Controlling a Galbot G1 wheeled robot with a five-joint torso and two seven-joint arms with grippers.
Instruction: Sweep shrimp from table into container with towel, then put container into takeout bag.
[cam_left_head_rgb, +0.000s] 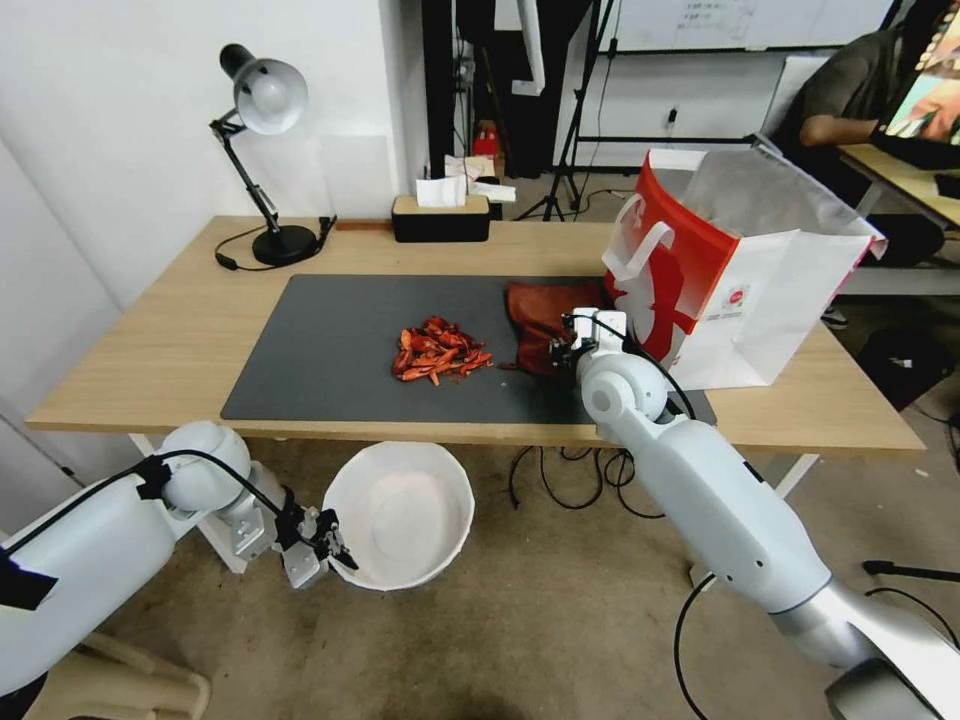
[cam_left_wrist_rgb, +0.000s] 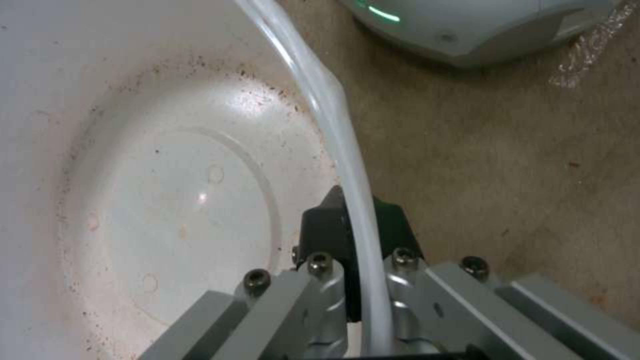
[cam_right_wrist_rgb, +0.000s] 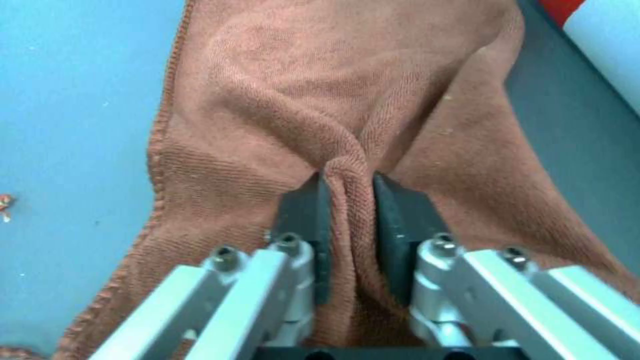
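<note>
A pile of red-orange shrimp (cam_left_head_rgb: 440, 352) lies in the middle of the dark mat on the table (cam_left_head_rgb: 180, 340). Right of it sits the rust-brown towel (cam_left_head_rgb: 540, 320) (cam_right_wrist_rgb: 320, 100), with my right gripper (cam_left_head_rgb: 556, 350) (cam_right_wrist_rgb: 347, 175) closing on a raised fold of it. Below the table's front edge my left gripper (cam_left_head_rgb: 335, 548) (cam_left_wrist_rgb: 357, 210) is shut on the rim of the white container (cam_left_head_rgb: 400, 515) (cam_left_wrist_rgb: 173, 190), holding it above the floor. The red and white takeout bag (cam_left_head_rgb: 740, 270) stands open at the table's right end.
A black desk lamp (cam_left_head_rgb: 262, 150) and a tissue box (cam_left_head_rgb: 440, 212) stand along the table's far edge. Cables hang under the table near its white legs. A person sits at another desk behind the bag.
</note>
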